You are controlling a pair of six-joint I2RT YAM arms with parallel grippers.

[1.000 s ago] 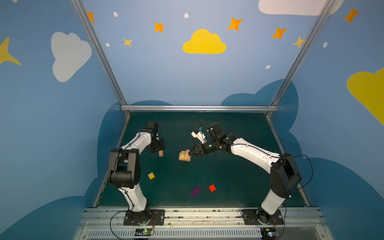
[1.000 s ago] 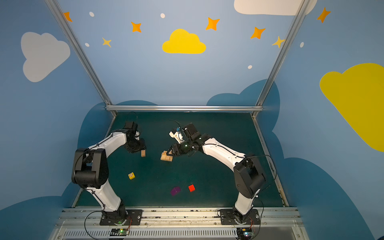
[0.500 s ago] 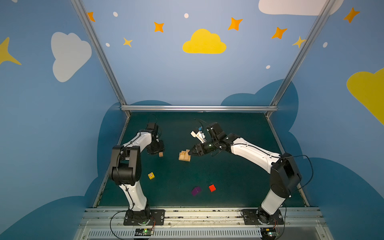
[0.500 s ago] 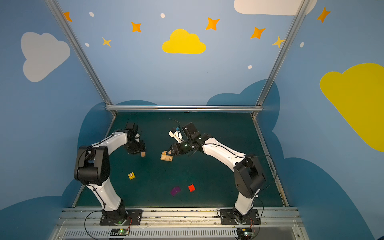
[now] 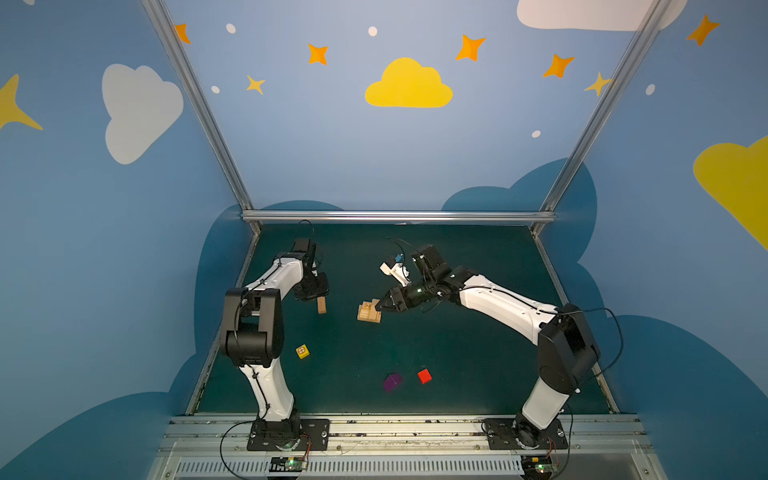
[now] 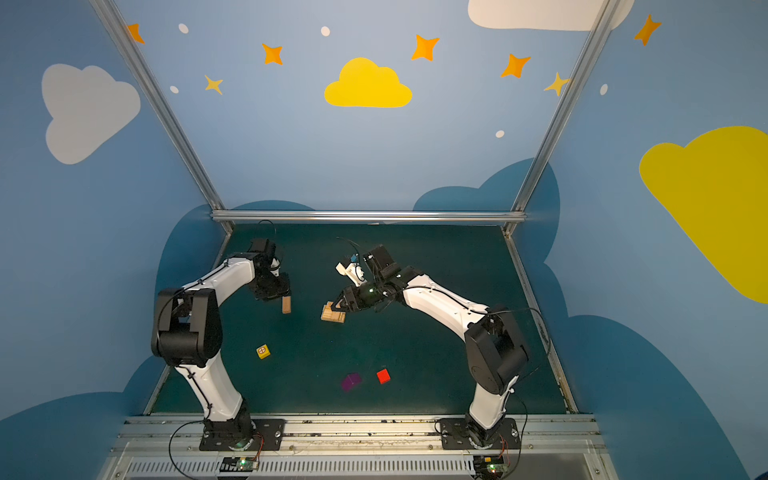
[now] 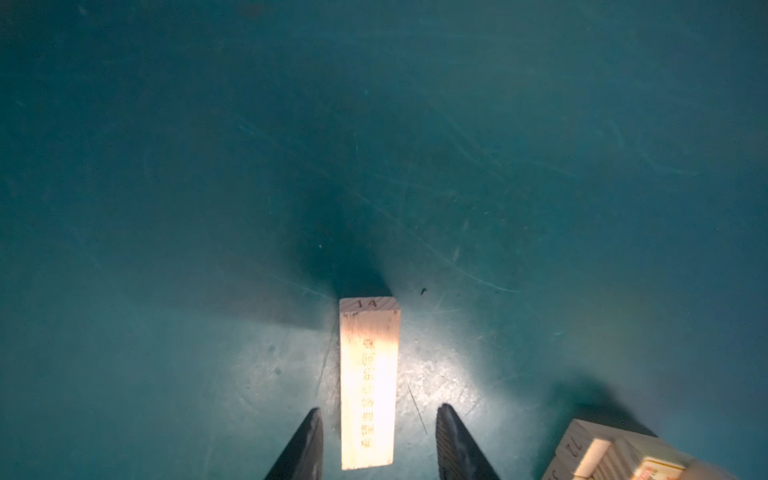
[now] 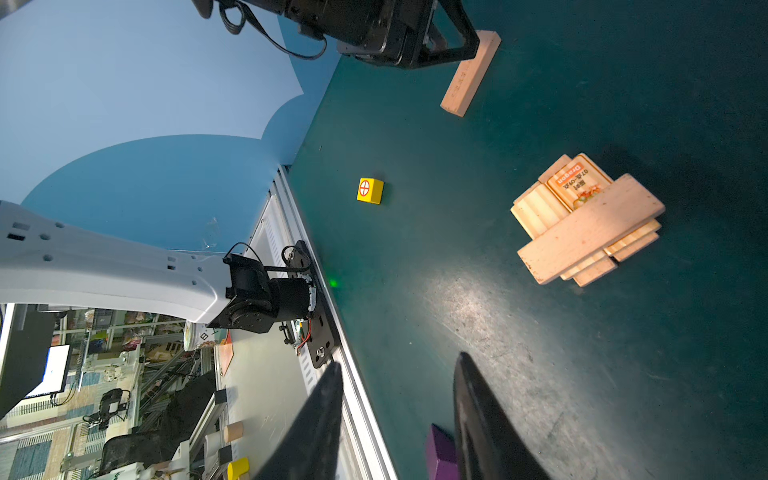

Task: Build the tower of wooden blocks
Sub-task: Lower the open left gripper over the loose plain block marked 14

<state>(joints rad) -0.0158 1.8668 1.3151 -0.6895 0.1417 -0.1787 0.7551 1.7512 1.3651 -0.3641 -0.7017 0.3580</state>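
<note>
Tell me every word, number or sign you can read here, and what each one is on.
"14": on the end of the lone plank.
Print down that plank's face: too blurred to read.
"Dragon": on the orange-printed block in the tower.
Smaller print beneath it: starts "07", the rest too small.
Red circled cross, a sign: on the yellow cube.
"72", it seems: on a plank end of the tower, in the left wrist view.

Blue walls (image 5: 332, 158) painted with clouds (image 5: 407, 85) and orange stars (image 5: 318, 54) rose around a dark green floor (image 5: 457, 353); silver posts (image 5: 200, 104) framed the far corners.
</note>
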